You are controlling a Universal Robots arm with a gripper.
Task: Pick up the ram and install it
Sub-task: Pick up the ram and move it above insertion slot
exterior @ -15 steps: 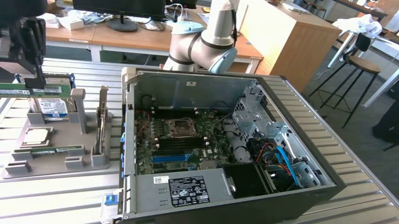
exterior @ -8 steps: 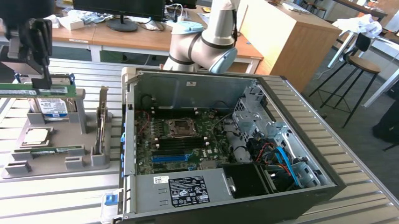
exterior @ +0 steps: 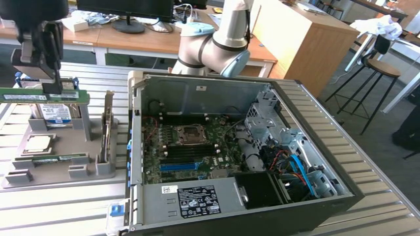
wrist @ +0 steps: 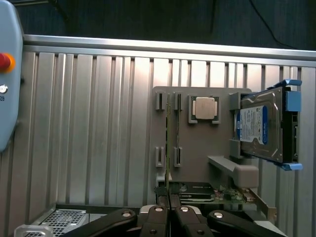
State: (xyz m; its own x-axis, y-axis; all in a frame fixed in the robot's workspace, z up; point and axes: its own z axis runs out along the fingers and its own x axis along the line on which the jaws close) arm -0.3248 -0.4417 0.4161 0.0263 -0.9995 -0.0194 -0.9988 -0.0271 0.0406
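Observation:
My gripper (exterior: 51, 87) hangs at the exterior view's left, shut on the ram (exterior: 41, 94). This is a long green stick with a pale label, held level above the grey parts tray (exterior: 66, 178). In the wrist view the fingers (wrist: 159, 217) pinch the ram (wrist: 169, 148), which is seen edge-on as a thin line over the tray (wrist: 197, 148). A second stick like it (exterior: 56, 158) lies in a tray slot. The open computer case (exterior: 196, 93) sits to the exterior view's right of the tray. Its motherboard (exterior: 190, 150) faces up, with dark memory slots below the processor socket (exterior: 190, 133).
The tray also carries a hard drive with a blue label (exterior: 56, 114) (wrist: 259, 126), a square silver processor (exterior: 38, 142) (wrist: 205, 107) and a card standing on edge (exterior: 107, 128). The arm's base (exterior: 213, 46) rises behind the case. Stools (exterior: 380, 69) stand at the far right.

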